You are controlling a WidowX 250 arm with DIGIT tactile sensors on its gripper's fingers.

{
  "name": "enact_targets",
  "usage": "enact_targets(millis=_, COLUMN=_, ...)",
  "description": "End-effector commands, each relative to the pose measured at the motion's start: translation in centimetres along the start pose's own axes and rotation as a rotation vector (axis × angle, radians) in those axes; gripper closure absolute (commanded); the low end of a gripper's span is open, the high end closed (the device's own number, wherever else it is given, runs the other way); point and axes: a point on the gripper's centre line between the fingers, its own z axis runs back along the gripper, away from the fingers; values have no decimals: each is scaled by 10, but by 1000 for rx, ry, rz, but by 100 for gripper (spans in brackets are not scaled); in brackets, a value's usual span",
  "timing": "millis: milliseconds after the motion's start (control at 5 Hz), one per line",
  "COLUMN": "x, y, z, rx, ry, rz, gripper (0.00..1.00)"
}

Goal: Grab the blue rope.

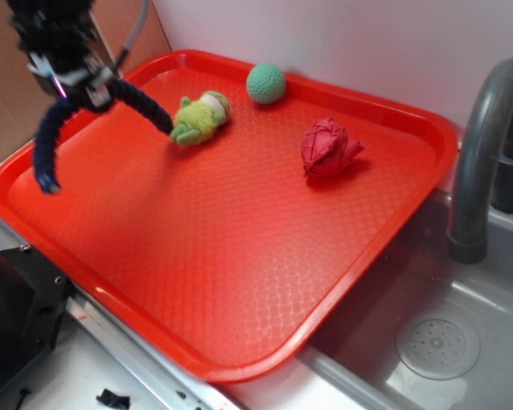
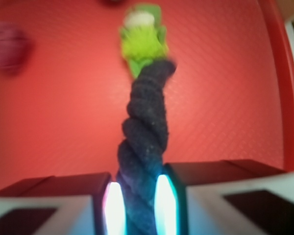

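From the far-left corner of the red tray (image 1: 265, 342) I have the gripper (image 1: 75, 85) pinching the blue rope (image 1: 145, 104) near its middle — the wrist view shows both pads pressed against the twisted strands (image 2: 142, 147). The rope is up off the tray at that point: one end droops over the left edge, the other arcs right toward the green plush toy (image 1: 201, 117) near the far edge, and I cannot tell whether it touches the toy. It sags freely either side, so I judge it soft, light and floppy; the braid should give grip, and a mid-length hold looks sensible. Further right sit a green ball (image 1: 266, 83) and a red knotted toy (image 1: 329, 148). The wrist view is blurred, the rope's bound tip is hard to make out — the gripper's top is cut off
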Motion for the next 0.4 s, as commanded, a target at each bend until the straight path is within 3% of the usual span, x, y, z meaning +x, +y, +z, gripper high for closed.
enact_targets(millis=0, x=-18, y=-15, z=71, rx=-92, ry=-85, rz=-6, gripper=100)
enact_targets(millis=200, x=-17, y=-12, z=61, rx=-50, ry=-57, rz=11, gripper=100)
